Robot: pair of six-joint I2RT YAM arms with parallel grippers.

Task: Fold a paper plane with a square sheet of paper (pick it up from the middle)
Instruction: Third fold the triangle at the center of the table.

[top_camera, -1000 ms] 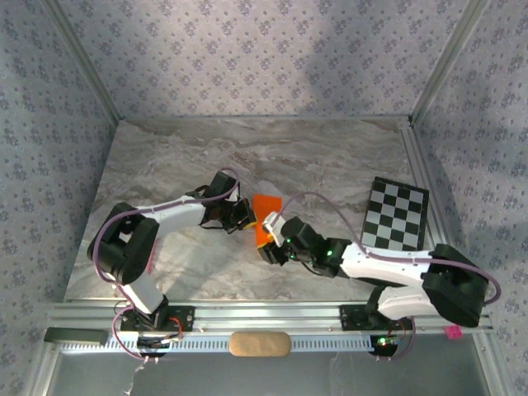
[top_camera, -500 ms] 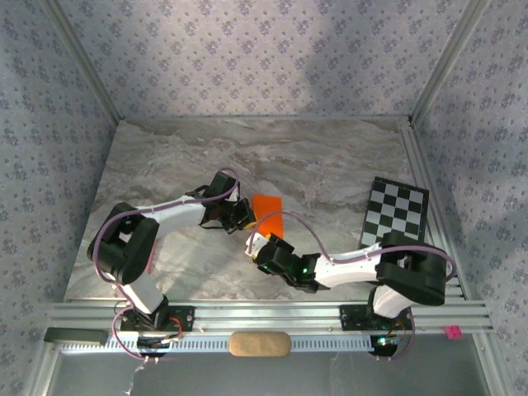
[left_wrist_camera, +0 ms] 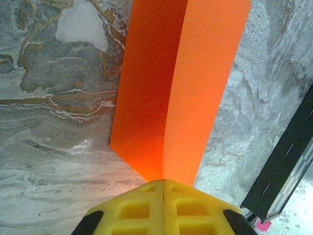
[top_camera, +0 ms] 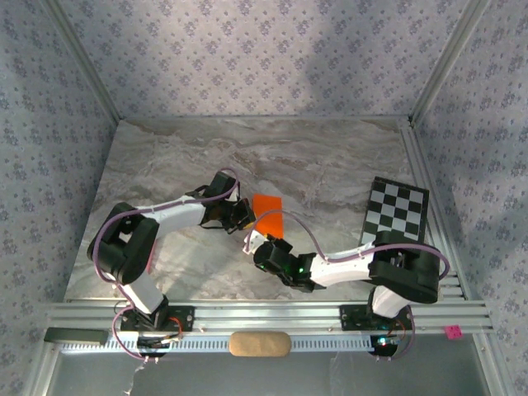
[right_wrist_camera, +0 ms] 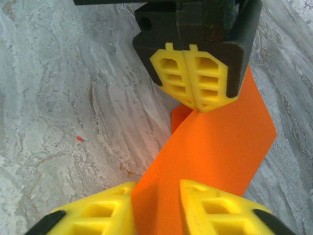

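L gripper (left_wrist_camera: 163,191) pads are clamped shut on the crease end of the square sheet of paper (left_wrist_camera: 176,83), which is folded along its centre line. R gripper (right_wrist_camera: 156,190) jaws are set narrowly apart astride the opposite edge, not yet pinched. Sheet is held near the table (top_camera: 346,157) middle, well apart from the checkerboard card (top_camera: 396,216) at the right edge. Paper is judged light, floppy and easily crumpled. It is best gripped at the crease w/ flat pads.

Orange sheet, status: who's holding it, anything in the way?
Left gripper shut on orange sheet. Right gripper straddling its other end, grip unconfirmed. Sheet creased down centre. Checkerboard card well aside.
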